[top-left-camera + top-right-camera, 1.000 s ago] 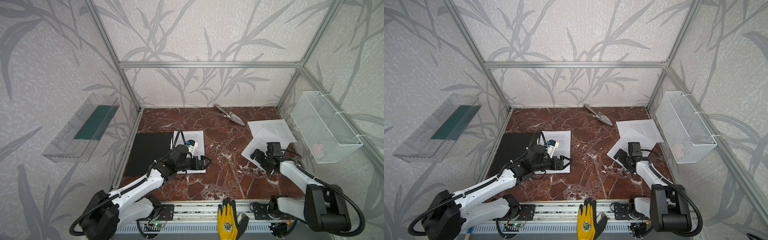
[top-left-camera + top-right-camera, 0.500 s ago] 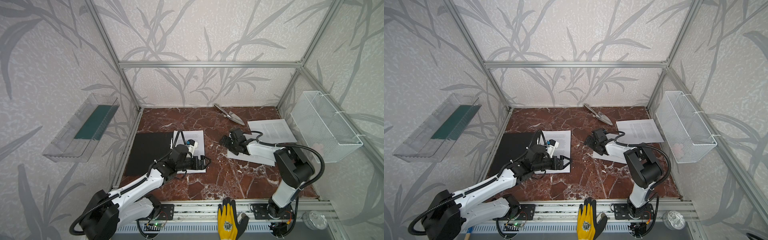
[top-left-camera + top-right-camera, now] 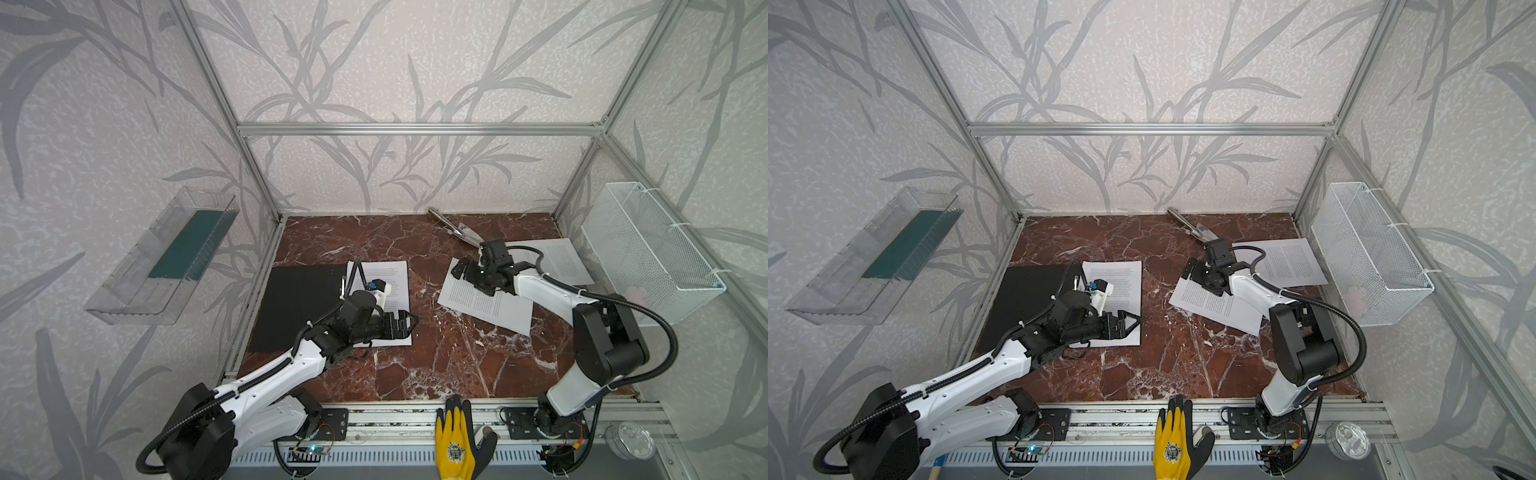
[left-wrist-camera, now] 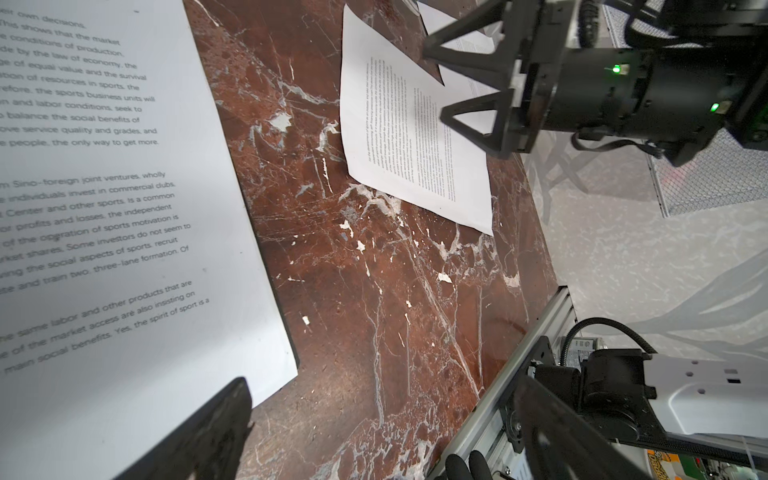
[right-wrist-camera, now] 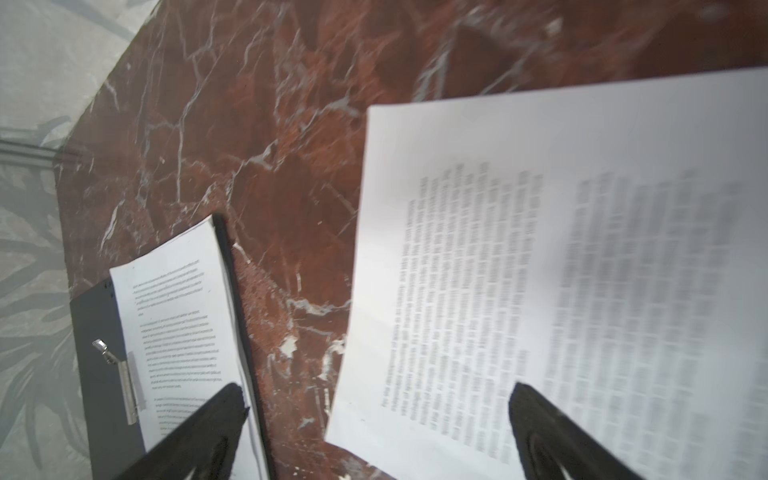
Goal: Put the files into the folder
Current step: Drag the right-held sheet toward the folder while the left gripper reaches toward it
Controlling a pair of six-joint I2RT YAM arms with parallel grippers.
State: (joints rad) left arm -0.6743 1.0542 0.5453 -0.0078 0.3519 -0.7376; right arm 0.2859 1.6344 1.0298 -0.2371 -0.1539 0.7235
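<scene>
Flat paper on a slick marble table (image 3: 374,241): the loose sheet (image 3: 486,305) could skid or crease.
The right gripper (image 3: 466,277), jaws apart, is low over the loose sheet at centre right. The left gripper (image 3: 405,326), jaws apart, is over the filed sheet (image 3: 392,276) on the folder (image 3: 299,303) at centre left. No raised edge offers a pinch.

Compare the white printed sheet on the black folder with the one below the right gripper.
The folder sheet lies square to the red marble table; the gripper sheet lies skewed. The first rests on the matte-black folder, the second on bare marble. Both lie flat, print up.
</scene>
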